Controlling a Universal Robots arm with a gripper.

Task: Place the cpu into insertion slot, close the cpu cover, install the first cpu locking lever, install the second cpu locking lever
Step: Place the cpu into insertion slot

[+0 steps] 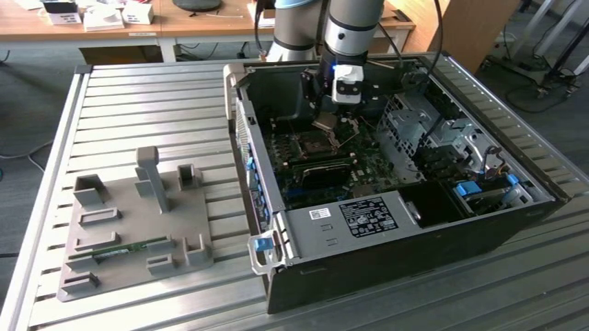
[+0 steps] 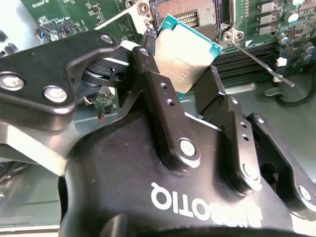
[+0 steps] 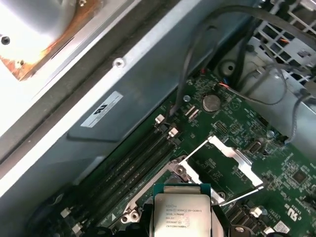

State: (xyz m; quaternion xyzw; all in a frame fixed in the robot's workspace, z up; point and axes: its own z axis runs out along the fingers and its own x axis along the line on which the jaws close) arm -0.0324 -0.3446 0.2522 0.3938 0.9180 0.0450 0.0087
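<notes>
My gripper (image 1: 327, 118) reaches down into the open computer case (image 1: 387, 276) and is shut on the cpu (image 2: 186, 52), a flat square chip with a silvery face and a teal edge. Its black fingers (image 2: 159, 96) press on two opposite sides of the chip. The cpu (image 3: 181, 211) hangs tilted just above the green motherboard (image 3: 232, 121), close over the insertion slot (image 2: 193, 11), apart from it. The cpu cover (image 3: 233, 151), a thin silvery frame, stands swung open beside the slot. A thin metal locking lever (image 2: 256, 58) sticks out past the slot.
The case's side wall (image 3: 123, 89) and dark memory slots (image 3: 140, 158) lie close by the slot. Cables (image 3: 256, 74) and a drive cage (image 1: 418, 117) crowd the far side. A grey fixture plate (image 1: 138, 221) holding a green memory stick (image 1: 120, 252) lies at the exterior view's left.
</notes>
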